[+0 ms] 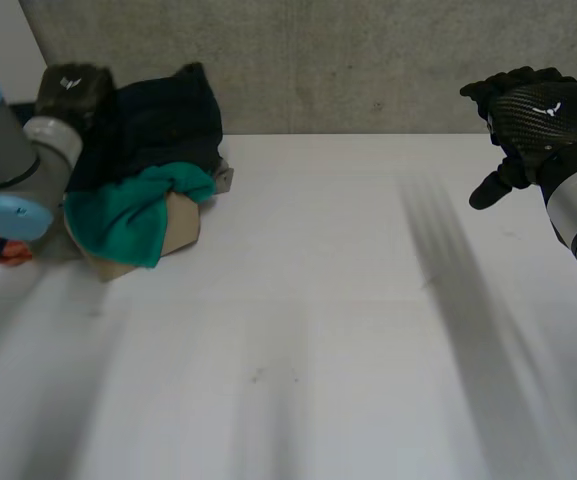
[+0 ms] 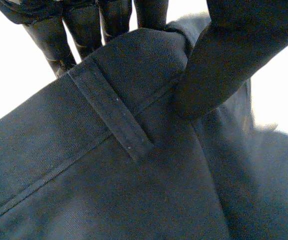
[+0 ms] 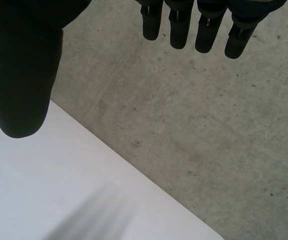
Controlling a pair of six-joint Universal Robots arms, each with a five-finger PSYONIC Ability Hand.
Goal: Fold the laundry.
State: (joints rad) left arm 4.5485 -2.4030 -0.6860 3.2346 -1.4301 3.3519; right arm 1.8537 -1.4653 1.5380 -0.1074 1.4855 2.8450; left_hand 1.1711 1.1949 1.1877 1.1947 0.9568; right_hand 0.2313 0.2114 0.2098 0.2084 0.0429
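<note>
Left hand (image 1: pixel 73 88): pinching the waistband of the dark trousers (image 2: pixel 109 165), fingers (image 2: pixel 49 35) reaching behind the band's edge, thumb (image 2: pixel 223 65) pressing on its front.
Belt loop (image 2: pixel 111 117): lying across the waistband, between the left hand's fingers and its thumb.
Dark trousers: hanging from the left hand, held up off the pile.
Teal cloth (image 1: pixel 133 215): spilling out from under the trousers, below the left hand, draping over the front of the cardboard box (image 1: pixel 183 228).
Cardboard box: sitting beneath both cloths, under the left hand, resting on the table (image 1: pixel 318 300).
Right hand (image 1: pixel 530 110): hovering above the table, well apart from the pile and from the left hand; fingers (image 3: pixel 178 27) hanging straight and slightly spread, thumb (image 3: pixel 19 75) standing wide of them, gripping nothing.
Table: stretching out under the right hand's thumb and palm.
Floor (image 3: pixel 193 125): lying grey and speckled below and beyond the table's edge.
</note>
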